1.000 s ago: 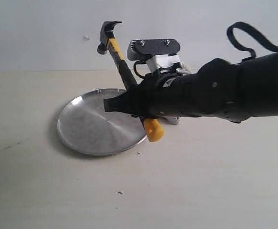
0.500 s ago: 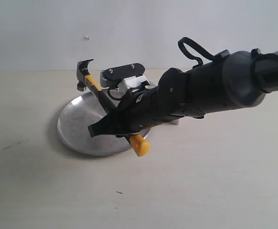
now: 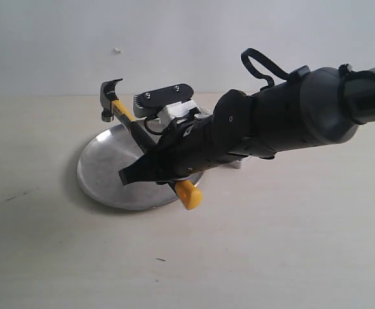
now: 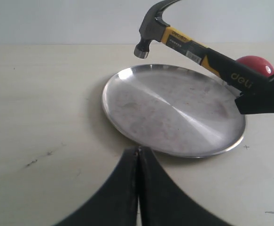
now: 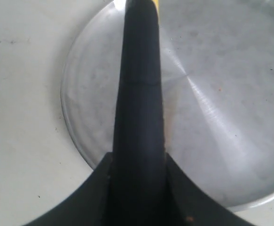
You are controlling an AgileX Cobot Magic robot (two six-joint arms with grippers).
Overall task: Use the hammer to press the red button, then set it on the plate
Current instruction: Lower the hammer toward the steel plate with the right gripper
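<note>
My right gripper [image 3: 131,174] is shut on the black handle of the hammer [image 3: 133,127] and holds it tilted above the plate [image 3: 102,171]. The dark head is raised over the plate's far rim, and the yellow end sticks out near the front rim. In the right wrist view the hammer handle [image 5: 139,89] runs out from my right gripper [image 5: 137,160] across the silver plate [image 5: 212,113]. The left wrist view shows the hammer [image 4: 152,29], the plate [image 4: 174,113] and the red button [image 4: 255,64] behind the handle. My left gripper [image 4: 137,153] is shut and empty, well away from the plate.
The pale tabletop [image 3: 271,244] stretches round the plate, with a white wall behind. My right arm [image 3: 290,125] reaches in from the right and hides the button in the exterior view.
Over the last second my right arm swung left and down, lowering the hammer head toward the plate's far rim. In the last half second it has barely moved.
</note>
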